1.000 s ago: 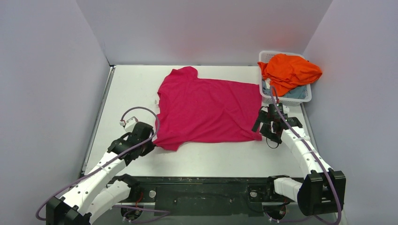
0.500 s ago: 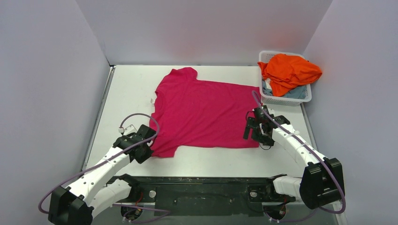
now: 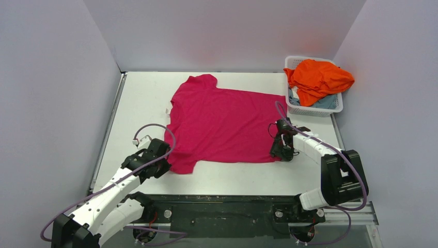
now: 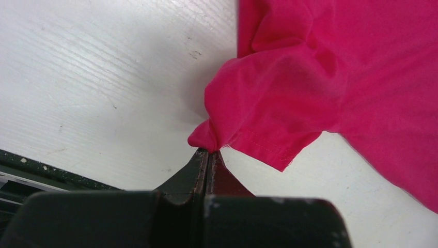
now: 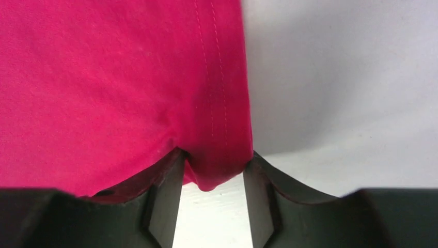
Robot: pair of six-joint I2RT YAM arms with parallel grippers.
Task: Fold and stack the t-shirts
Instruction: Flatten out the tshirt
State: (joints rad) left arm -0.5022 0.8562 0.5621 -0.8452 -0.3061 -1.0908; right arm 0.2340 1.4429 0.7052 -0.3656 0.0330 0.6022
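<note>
Pinching both corners evenly matters: the magenta-pink t-shirt (image 3: pixel 227 124) lies spread on the tabletop (image 3: pixel 144 98) beside the basket (image 3: pixel 310 110). The left claw (image 4: pixel 208 151) is clamped on its sleeve tip, and the right claw (image 5: pixel 213 170) stands half open astride the hem corner farther from the basket (seat it deeper before lifting).

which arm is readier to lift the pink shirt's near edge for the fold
Left. The left gripper is shut on the sleeve of the pink t-shirt; the right gripper straddles its hem corner, jaws apart, not yet clamped.
</note>
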